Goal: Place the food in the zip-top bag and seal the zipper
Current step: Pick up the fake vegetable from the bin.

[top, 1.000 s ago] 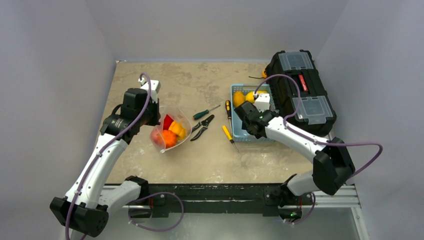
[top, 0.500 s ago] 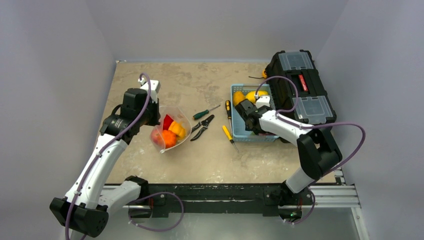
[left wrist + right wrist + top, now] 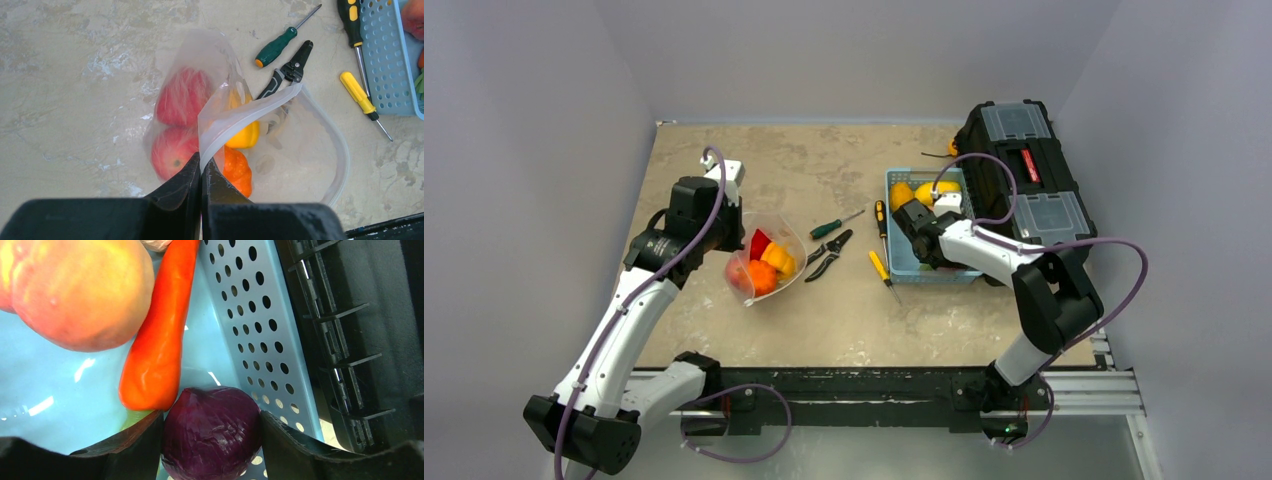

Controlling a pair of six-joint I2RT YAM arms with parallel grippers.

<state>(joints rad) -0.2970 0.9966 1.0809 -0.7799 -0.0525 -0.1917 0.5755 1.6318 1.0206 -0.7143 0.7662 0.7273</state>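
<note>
The clear zip-top bag (image 3: 769, 262) lies at the left, holding a red apple (image 3: 172, 150), an orange pumpkin (image 3: 235, 170) and a yellow piece (image 3: 245, 137). My left gripper (image 3: 201, 162) is shut on the bag's zipper strip (image 3: 250, 110) and holds the mouth open and lifted; it also shows in the top view (image 3: 727, 238). My right gripper (image 3: 210, 425) is down in the light blue basket (image 3: 260, 315). Its fingers touch both sides of a purple onion (image 3: 212, 432) resting on the basket floor. An orange carrot (image 3: 160, 340) and a peach (image 3: 75, 290) lie beside it.
A black toolbox (image 3: 1024, 180) stands right against the basket (image 3: 904, 268). Between bag and basket lie a green screwdriver (image 3: 836, 226), black pliers (image 3: 829, 255) and two yellow-handled screwdrivers (image 3: 881, 222), (image 3: 879, 268). Grey walls close in on the table's left, back and right.
My right arm has reached further down into the basket, with its elbow folding inward. The left arm and the bag have not moved.
</note>
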